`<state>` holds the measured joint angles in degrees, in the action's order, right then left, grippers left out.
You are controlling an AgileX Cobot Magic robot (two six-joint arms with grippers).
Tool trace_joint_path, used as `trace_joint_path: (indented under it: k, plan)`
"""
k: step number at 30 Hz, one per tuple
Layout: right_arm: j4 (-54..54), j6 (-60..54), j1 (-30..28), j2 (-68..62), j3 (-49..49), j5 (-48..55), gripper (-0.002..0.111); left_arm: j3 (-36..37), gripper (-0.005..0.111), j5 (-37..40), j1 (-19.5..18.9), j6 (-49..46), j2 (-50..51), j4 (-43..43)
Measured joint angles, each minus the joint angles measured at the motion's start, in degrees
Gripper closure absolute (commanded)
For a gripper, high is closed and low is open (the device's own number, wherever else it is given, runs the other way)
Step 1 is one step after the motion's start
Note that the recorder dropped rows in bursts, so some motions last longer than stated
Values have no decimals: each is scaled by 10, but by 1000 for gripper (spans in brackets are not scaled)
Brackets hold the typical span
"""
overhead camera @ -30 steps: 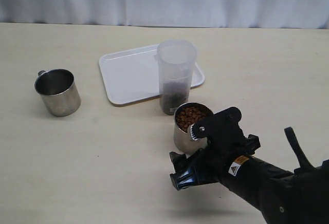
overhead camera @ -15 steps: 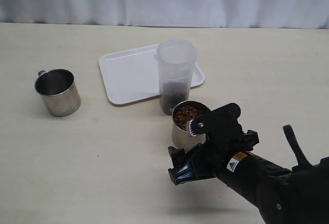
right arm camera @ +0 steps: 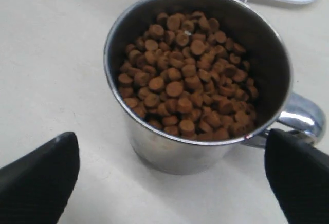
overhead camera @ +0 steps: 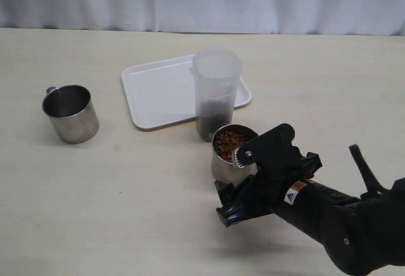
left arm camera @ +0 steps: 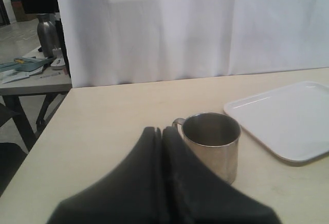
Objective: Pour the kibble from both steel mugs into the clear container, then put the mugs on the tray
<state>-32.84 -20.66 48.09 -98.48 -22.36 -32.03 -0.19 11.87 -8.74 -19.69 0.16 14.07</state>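
Desk [overhead camera: 126, 213], pale and plain, carries everything. White tray [overhead camera: 158, 92] lies toward the far side. Just beside its near edge the clear container [overhead camera: 217, 80] stands upright, its lower part dark with kibble [overhead camera: 212, 114]. Close in front of the container stands the full steel mug [overhead camera: 221, 168], heaped almost to the rim with more kibble. Right end effector [right arm camera: 169, 144] is spread wide on either side of this mug: one finger is clear of the wall, the other lies by the handle. Well apart to the left stands the empty steel mug [overhead camera: 71, 114]. Left end effector [left arm camera: 160, 136] is well back from it, fingers pressed together.
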Motion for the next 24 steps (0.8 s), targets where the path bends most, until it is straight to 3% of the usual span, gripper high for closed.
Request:
trace_joint_path:
  k: [24]
  plan:
    - [79,108,0,-63,19,-100,29,0,107,0,0,0,0,0]
